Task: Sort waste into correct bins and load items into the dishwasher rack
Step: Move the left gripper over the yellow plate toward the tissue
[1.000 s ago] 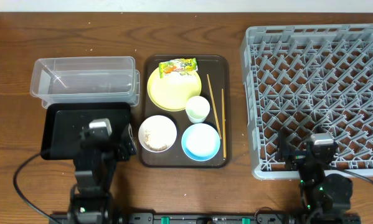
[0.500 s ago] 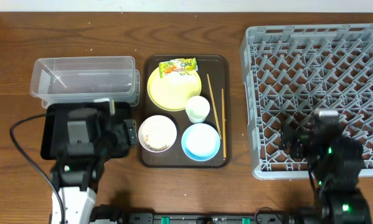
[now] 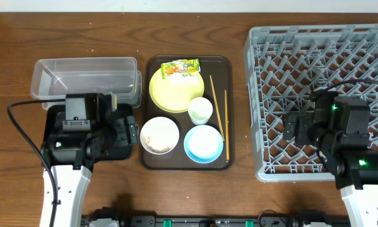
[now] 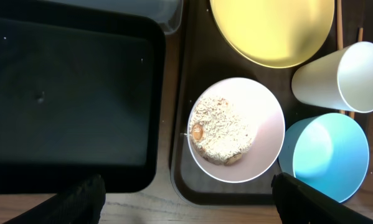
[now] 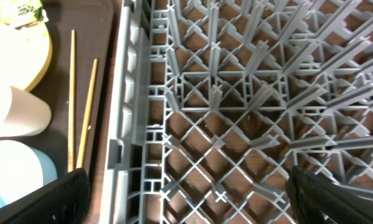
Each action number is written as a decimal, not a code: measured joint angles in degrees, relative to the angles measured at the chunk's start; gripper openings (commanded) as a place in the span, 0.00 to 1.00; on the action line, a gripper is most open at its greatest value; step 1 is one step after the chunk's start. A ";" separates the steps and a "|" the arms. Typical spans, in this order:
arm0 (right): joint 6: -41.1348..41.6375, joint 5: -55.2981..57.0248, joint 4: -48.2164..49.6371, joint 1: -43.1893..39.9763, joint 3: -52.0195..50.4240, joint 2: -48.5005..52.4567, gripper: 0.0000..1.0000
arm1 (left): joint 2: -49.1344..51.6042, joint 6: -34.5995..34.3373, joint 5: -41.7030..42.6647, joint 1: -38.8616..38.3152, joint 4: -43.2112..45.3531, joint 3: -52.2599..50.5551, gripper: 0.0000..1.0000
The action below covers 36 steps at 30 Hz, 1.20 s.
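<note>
The snack wrapper (image 3: 180, 67) lies on the far rim of the yellow plate (image 3: 171, 89). The white bowl (image 3: 159, 135) holds rice scraps (image 4: 223, 129). The light blue bowl (image 3: 204, 143), the white cup (image 3: 200, 110) and two chopsticks (image 3: 218, 120) share the brown tray. The clear tub (image 3: 84, 79) and the black tray (image 3: 55, 129) are on the left. The grey rack (image 3: 321, 75) is on the right. My left gripper (image 4: 192, 208) is open and empty, above the gap between the black tray and the white bowl. My right gripper (image 5: 195, 202) is open and empty over the rack's front left part.
The dark brown serving tray (image 3: 225, 161) sits mid-table between the bins and the rack. My left arm (image 3: 81, 135) covers much of the black tray. Bare wooden table (image 3: 189, 189) runs along the front edge and at the far left.
Both arms have moved away from the front edge. The left one now hangs over the black tray; the right one hangs over the rack's front left. No object moved.
</note>
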 measured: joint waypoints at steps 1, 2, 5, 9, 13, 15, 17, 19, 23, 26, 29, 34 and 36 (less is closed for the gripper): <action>0.00 -0.33 -0.09 0.00 0.02 0.11 0.99 | 0.02 0.00 0.00 0.00 0.15 0.00 0.88; 0.00 -0.66 -0.13 0.00 0.00 0.13 0.99 | 0.02 -0.04 0.00 0.00 0.57 0.00 0.88; 0.00 -1.29 -0.11 0.00 0.02 0.13 0.99 | 0.04 -0.39 0.00 0.00 2.51 0.02 0.88; 0.00 -1.60 0.02 0.00 0.02 0.13 0.99 | 0.83 -0.83 -0.02 0.00 4.24 0.83 0.88; 0.00 -1.77 0.46 0.00 0.02 0.13 0.99 | 5.05 -1.27 0.00 0.00 5.49 5.51 0.88; 0.00 -1.81 0.59 0.00 0.04 0.13 0.99 | 8.09 -1.31 0.00 -0.11 6.32 8.76 0.88; 0.00 -1.97 0.59 0.00 0.04 0.13 0.99 | 11.41 -1.44 -0.02 -0.39 7.41 12.02 0.88; 0.00 -1.97 0.63 0.00 0.04 0.13 0.99 | 15.54 -1.44 -0.04 -1.38 8.90 15.19 0.88; 0.00 -1.99 0.68 0.00 0.04 0.13 0.99 | 22.34 -1.46 0.00 -4.37 14.43 17.94 0.88; 0.00 -1.99 0.57 0.00 0.04 0.13 0.99 | 26.97 -1.44 -0.04 -7.13 18.71 18.08 0.88; 0.00 -1.99 0.33 0.00 0.04 0.15 0.99 | 31.39 -1.42 -0.63 -9.94 22.64 18.08 0.88; 0.00 -1.99 0.22 0.00 0.04 0.26 0.99 | 38.18 -1.40 -2.47 -13.66 28.30 18.08 0.87; 0.00 -1.99 -0.31 0.00 0.04 0.37 0.99 | 41.07 -1.40 -2.84 -14.75 30.51 18.08 0.87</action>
